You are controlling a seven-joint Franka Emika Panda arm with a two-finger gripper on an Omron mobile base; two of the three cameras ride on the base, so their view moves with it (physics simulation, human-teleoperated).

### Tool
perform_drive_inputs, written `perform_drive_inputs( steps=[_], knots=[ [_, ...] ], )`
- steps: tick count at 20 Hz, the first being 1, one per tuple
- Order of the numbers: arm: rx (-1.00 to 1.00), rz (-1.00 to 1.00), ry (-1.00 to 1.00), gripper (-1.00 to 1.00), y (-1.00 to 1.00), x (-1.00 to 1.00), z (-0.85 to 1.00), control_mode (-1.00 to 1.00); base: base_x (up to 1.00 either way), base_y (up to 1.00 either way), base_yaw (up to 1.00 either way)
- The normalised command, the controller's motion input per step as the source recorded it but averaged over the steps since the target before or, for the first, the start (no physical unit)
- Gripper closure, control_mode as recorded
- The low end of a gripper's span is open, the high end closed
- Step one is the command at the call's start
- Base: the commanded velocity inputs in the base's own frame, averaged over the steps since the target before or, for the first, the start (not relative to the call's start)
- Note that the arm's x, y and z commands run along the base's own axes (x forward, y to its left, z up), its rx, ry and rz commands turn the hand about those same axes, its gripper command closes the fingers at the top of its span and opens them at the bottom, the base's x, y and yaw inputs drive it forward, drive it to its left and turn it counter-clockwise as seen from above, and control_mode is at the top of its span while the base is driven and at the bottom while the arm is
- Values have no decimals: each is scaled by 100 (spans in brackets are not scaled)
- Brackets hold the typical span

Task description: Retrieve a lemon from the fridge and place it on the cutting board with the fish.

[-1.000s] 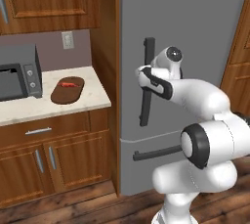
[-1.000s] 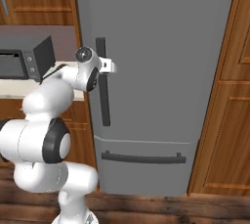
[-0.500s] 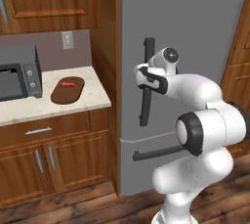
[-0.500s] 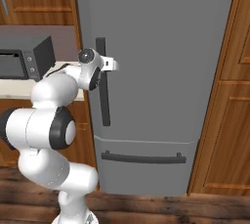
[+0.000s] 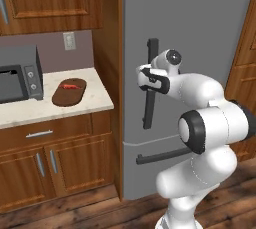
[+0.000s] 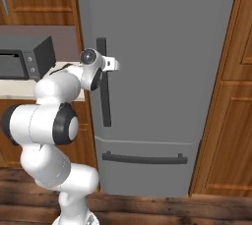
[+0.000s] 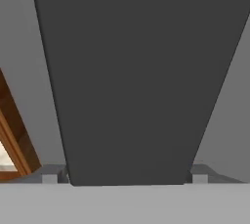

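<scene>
Grey steel fronts the one fridge point(image 5: 200, 33), its door closed, with two dark bar handles: a vertical handle point(image 6: 104, 91) and a horizontal handle point(image 6: 145, 158) lower down. The tool point(image 6: 111, 64) sits at the vertical handle with a finger on each side; whether it is clenched on the bar I cannot tell. On the pale counter point(image 5: 95, 105) lies one brown cutting board point(image 5: 67, 95) carrying one red fish point(image 5: 69, 86), beside a microwave point(image 5: 17, 75). Wood cabinets point(image 6: 229, 96) flank the fridge; wood floor point(image 6: 147, 211) lies bare before it.

Wood cabinets point(image 5: 50, 3), plank floor point(image 6: 147, 209)
</scene>
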Motion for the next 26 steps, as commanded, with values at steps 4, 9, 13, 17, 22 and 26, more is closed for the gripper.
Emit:
perform_drive_inputs(
  steps=[4,9,13,17,22,26],
  knots=[
    [0,0,0,100,0,32,0,-100,0,0,0],
    [0,0,1,100,-1,-5,10,-100,0,0,0],
    [0,-1,0,100,-53,-81,27,-100,0,0,0],
    [1,0,0,100,-90,-100,19,-100,0,0,0],
    [2,0,0,100,-100,-100,12,-100,0,0,0],
    [1,0,0,100,-100,-100,16,-100,0,0,0]
  ],
)
